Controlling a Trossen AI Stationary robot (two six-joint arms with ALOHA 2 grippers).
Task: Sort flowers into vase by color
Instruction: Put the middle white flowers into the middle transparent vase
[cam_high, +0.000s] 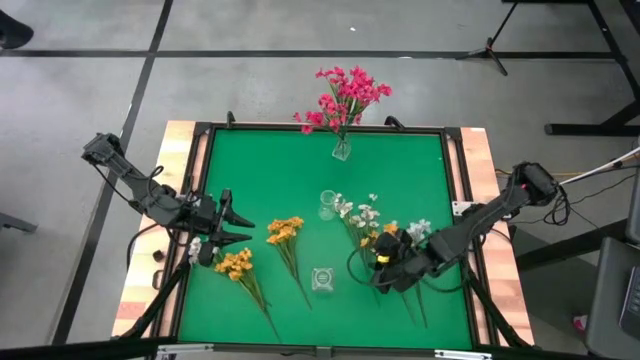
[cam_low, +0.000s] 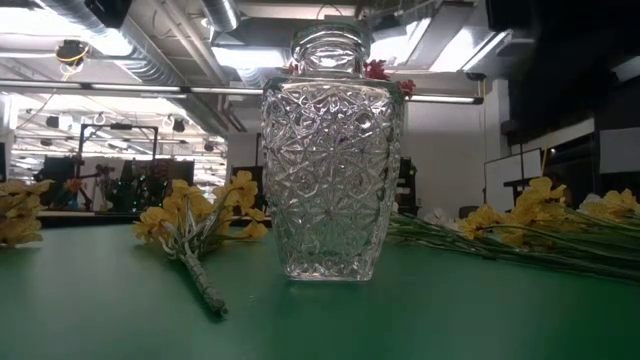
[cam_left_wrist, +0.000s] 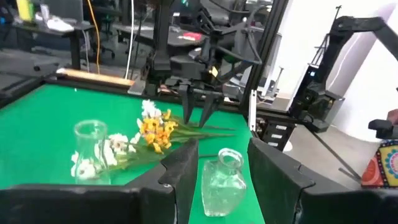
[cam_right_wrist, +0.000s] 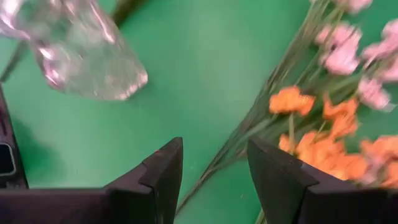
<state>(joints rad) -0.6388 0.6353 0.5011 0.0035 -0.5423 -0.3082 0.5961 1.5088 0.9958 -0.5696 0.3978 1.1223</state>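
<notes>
Both my pincers, left pincer and right pincer, open and empty over loose flowers on green table.

No legible text, label, brand, number or sign anywhere in these views. Nothing readable on the bench, the vases or either arm.
</notes>
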